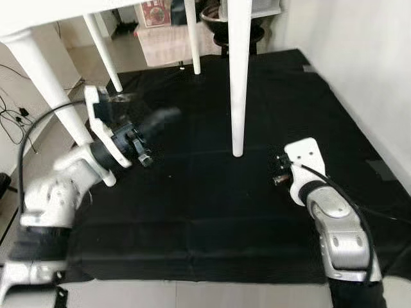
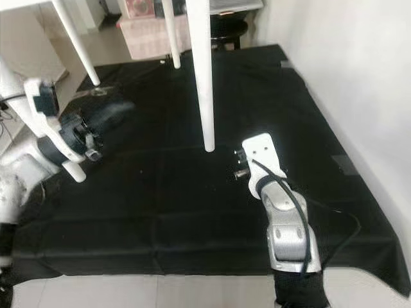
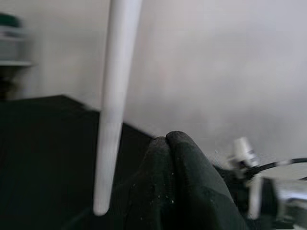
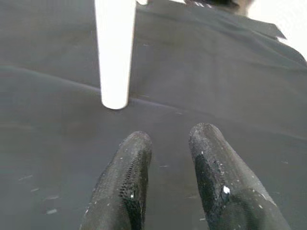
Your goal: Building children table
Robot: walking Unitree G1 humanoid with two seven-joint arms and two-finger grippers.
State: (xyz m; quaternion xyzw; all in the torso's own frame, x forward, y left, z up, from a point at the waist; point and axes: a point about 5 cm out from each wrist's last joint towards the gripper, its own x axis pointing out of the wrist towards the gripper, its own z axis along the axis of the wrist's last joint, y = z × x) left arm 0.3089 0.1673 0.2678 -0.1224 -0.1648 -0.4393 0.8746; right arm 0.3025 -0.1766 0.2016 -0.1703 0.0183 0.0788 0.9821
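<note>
Watching the head views, I have the children's table (image 1: pixel 58 16) standing on its white legs over the black mat (image 1: pixel 212 212), its tabletop edge at about 11 o'clock in the picture. The nearest leg (image 1: pixel 238 90) comes down at 12 o'clock from centre, its foot resting on the mat.

My right gripper (image 4: pixel 165 143) sits low at about 4 o'clock from that foot, near it but apart, fingers spread with nothing between them. My left gripper (image 1: pixel 157 122) hovers at 9 o'clock from the same leg, pointing toward it, fingers (image 3: pixel 175 158) pressed together and empty.

My worry is the leg. If I bring either arm in too fast or off line, I judge a finger could knock the foot sideways and shift or tip the whole table. The left arm (image 1: pixel 70 179) also lies close against another leg (image 1: pixel 48 83) at 9 o'clock; swinging that elbow could bump it. The mat may bunch under a dragged foot.
</note>
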